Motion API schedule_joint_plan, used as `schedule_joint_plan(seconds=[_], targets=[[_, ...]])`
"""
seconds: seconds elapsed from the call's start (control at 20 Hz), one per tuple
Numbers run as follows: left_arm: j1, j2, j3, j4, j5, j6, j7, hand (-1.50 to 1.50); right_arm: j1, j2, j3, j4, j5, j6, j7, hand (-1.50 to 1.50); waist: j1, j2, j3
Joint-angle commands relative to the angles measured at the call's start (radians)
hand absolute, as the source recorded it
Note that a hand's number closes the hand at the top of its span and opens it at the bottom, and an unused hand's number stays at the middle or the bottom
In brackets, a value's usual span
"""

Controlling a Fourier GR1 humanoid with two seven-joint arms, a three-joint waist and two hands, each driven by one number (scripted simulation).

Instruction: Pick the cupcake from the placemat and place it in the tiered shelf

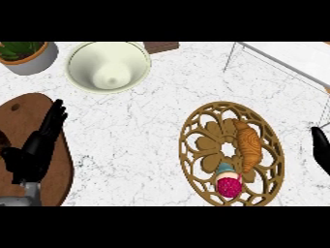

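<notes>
I see the cupcake [228, 183], pink-red frosting over a pale blue wrapper, lying tipped on its side at the near end of the round wooden openwork placemat [196, 145]. The tiered shelf [289, 68] shows to me as thin white wire framing at far right, well apart from the cupcake.

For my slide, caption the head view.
Both hands, left and right, open beside a placemat holding a cupcake and croissant.

Bright even light, faint soft shadows, no glare on counter [139, 126]
</notes>
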Motion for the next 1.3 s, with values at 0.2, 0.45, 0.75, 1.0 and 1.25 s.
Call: schedule_joint_plan(seconds=[0.2, 0.45, 0.75, 1.0, 1.25], targets=[[-0.084, -0.065, -0.075, 0.030, -0.059, 0.032, 0.016, 0.00, 0.231, 0.114, -0.020, 0.035, -0.255, 0.231, -0.580, -1.50, 0.056, 0.015, -0.006], [-0.097, -0.077, -0.097, 0.031, -0.081, 0.029, 0.012, 0.00, 0.484, 0.116, 0.026, 0.130, -0.026, 0.320, -0.774, -1.50, 0.096, 0.017, -0.014], [-0.113, -0.062, -0.088, 0.035, -0.084, 0.006, 0.032, 0.00, 0.717, 0.116, 0.114, 0.041, 0.048, 0.214, -0.830, -1.50, 0.104, 0.014, -0.016], [-0.121, -0.094, -0.107, 0.026, -0.108, 0.041, 0.046, 0.00, 0.891, 0.116, 0.170, -0.037, 0.246, 0.049, -0.734, -1.50, 0.095, 0.015, -0.017], [-0.104, -0.067, -0.076, 0.022, -0.071, 0.002, 0.039, 0.00, 0.973, 0.116, 0.226, -0.081, 0.392, -0.173, -0.616, -1.50, 0.104, 0.017, -0.018]])
